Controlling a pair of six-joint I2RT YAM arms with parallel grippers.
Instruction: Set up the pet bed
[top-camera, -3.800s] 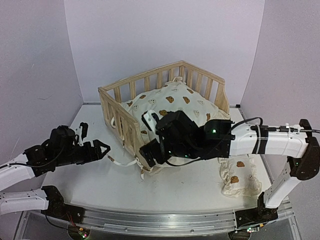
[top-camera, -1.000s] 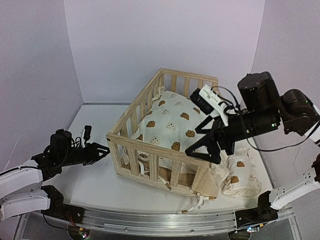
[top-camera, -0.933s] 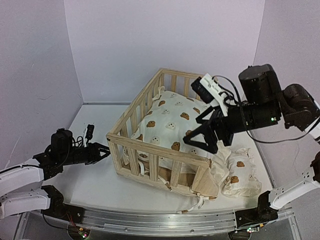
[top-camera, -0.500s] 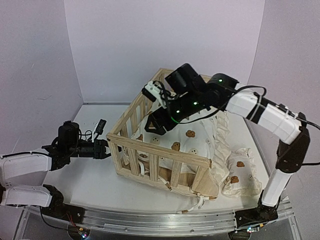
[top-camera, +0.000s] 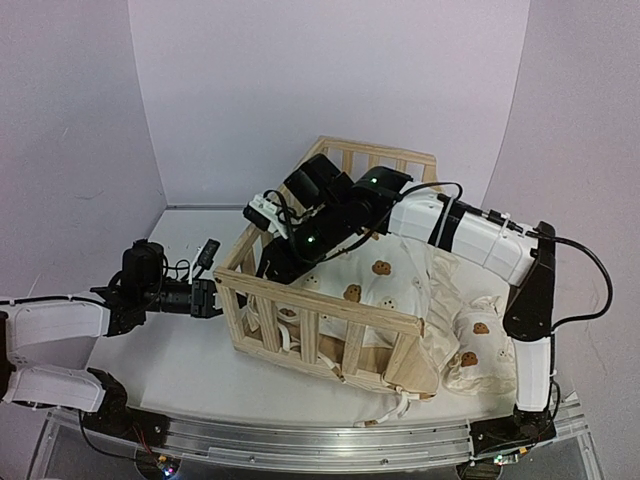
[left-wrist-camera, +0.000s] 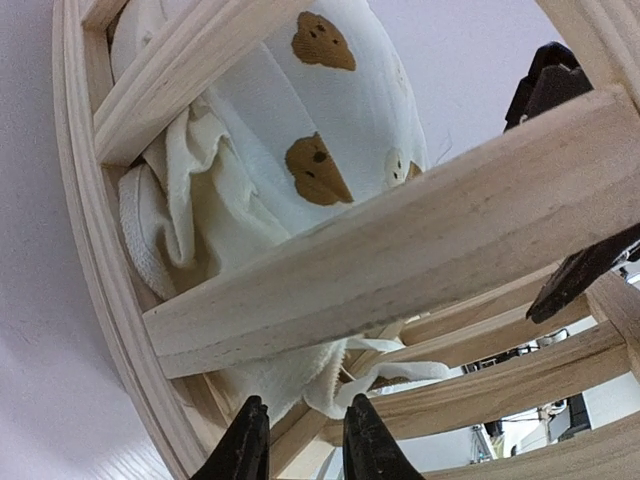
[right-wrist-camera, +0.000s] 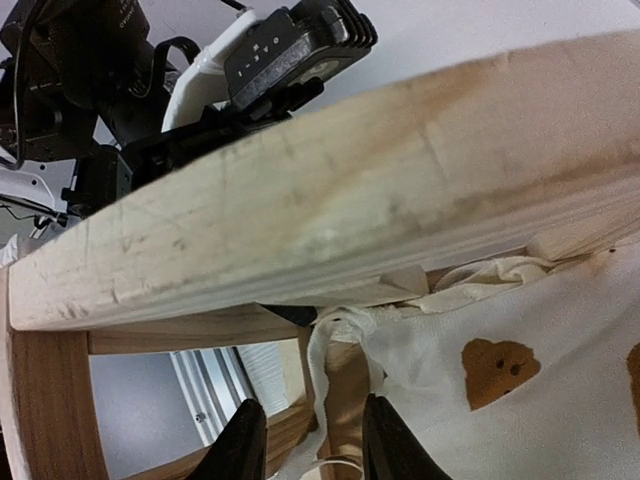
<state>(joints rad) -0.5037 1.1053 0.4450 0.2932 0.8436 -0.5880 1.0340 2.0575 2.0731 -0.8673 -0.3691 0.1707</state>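
Presently, tie-fastening is judged in hand: the pet bed (top-camera: 320, 310) is stood on the table (top-camera: 180, 370) (cushion (top-camera: 390, 270) inside). Left claw (left-wrist-camera: 303, 440) and right claw (right-wrist-camera: 312, 440) are narrowly parted at its corner, grip undeterminable; a tie (right-wrist-camera: 335, 345) must be pinched.

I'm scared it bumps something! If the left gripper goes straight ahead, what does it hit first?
Probably the light pine slatted pet bed: the left gripper points at its corner slats, with the cream bear-print cushion's tie just behind. Depth is unclear.

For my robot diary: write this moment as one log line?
left fingers: outside bed corner | right fingers: inside bed | cushion: partly in bed | pillow: beside bed
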